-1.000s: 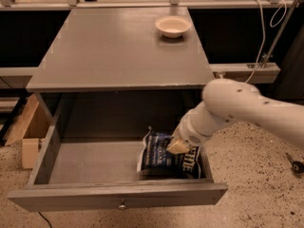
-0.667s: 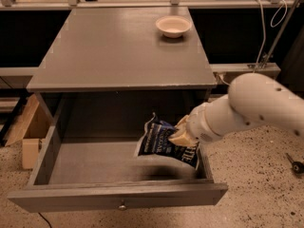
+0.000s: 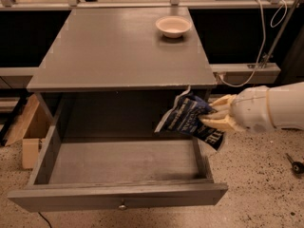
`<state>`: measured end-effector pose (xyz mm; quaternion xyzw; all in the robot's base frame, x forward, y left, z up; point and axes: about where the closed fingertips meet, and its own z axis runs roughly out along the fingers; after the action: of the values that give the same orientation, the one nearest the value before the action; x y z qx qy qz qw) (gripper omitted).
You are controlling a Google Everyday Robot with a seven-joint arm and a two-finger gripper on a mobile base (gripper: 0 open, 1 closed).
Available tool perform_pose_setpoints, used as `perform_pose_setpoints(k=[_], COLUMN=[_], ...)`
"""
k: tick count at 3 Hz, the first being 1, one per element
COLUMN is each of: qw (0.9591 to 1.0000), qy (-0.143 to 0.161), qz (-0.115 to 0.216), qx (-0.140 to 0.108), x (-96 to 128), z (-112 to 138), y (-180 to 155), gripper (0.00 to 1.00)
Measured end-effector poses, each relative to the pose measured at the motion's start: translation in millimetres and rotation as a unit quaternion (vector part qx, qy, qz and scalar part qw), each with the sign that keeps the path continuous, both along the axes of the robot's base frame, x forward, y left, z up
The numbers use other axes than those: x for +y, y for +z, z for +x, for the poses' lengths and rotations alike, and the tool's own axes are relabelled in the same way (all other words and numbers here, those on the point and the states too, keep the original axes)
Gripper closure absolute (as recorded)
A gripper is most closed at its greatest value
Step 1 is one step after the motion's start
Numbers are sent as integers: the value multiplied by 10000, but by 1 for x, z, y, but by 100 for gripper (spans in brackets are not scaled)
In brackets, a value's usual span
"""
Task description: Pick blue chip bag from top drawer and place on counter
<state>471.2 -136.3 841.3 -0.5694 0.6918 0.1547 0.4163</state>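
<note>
**Bag out of drawer, not yet on counter**

Camera view (only one you've got): the gripper (image 3: 213,118) sits at the right of the cabinet, just below the counter (image 3: 118,51) edge and above the right wall of the top drawer (image 3: 118,197). Its fingers (image 3: 214,125) are pinched onto the blue chip bag (image 3: 186,117), gripping it at the right side so the rest hangs free and droops left and down. That side pinch makes sense, imo: the bag lay flat, and a crinkly edge is the easiest bit to grab. The bag is in the air, touching neither drawer floor nor counter; its top corner sits right at the counter's front lip. The drawer is pulled fully open, knob (image 3: 122,205) toward you, w/ nothing showing inside. A white bowl (image 3: 173,26) sits at the counter's back right, so aim for the bare area in front of it.

Vs. earlier: the bag was low inside the drawer, barely off the floor. It's now lifted clear and shifted right, and the arm (image 3: 270,110) has pulled back toward the right edge. Bowl and drawer haven't moved.
</note>
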Motion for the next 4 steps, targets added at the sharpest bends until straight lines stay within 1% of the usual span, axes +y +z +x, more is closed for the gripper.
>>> perform_pose_setpoints(k=[1,2,3,4], qw=[9996,9996,9988,9956], qy=[119,110,-165,-647], qz=[-99,-73,100,177], qx=[-218,-238,-454,-654], x=[-3,-2,2,3], z=[0,2,33,89], y=[5,6,30,61], gripper=[100,100,100,100])
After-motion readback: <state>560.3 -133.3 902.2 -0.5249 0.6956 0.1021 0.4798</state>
